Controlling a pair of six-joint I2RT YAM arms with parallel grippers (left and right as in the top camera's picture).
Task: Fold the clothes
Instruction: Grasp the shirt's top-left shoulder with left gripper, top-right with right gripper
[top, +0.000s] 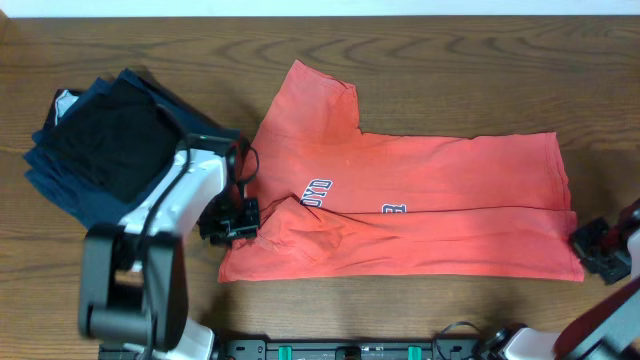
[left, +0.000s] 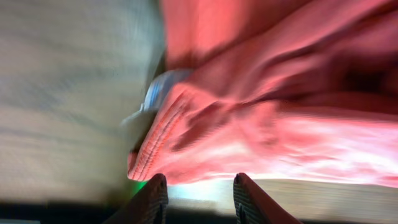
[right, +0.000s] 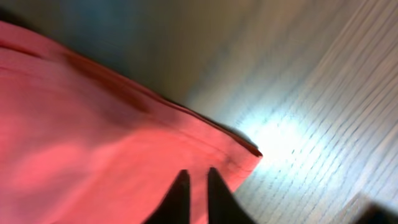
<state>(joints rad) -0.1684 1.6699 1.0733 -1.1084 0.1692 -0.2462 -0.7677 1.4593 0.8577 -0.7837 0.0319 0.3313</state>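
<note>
The clothes are one coral-red T-shirt (top: 420, 190) lying flat across the middle of the table. Its near long edge is folded up over the chest lettering (top: 318, 190). My left gripper (top: 235, 222) sits at the shirt's near left end. In the left wrist view it (left: 200, 186) is open, nothing lies between its fingers, and the hemmed cloth (left: 280, 93) bunches just ahead of them. My right gripper (top: 592, 245) is at the shirt's near right corner. In the right wrist view it (right: 197, 177) hovers over that corner (right: 93, 124), jaws a narrow slit apart, pinching nothing visible.
A pile of folded navy and black garments (top: 100, 140) lies at the far left, close behind my left arm (top: 170, 195). Bare wooden table (top: 450, 60) stretches behind the shirt. The arms' bases (top: 350, 350) line the near edge.
</note>
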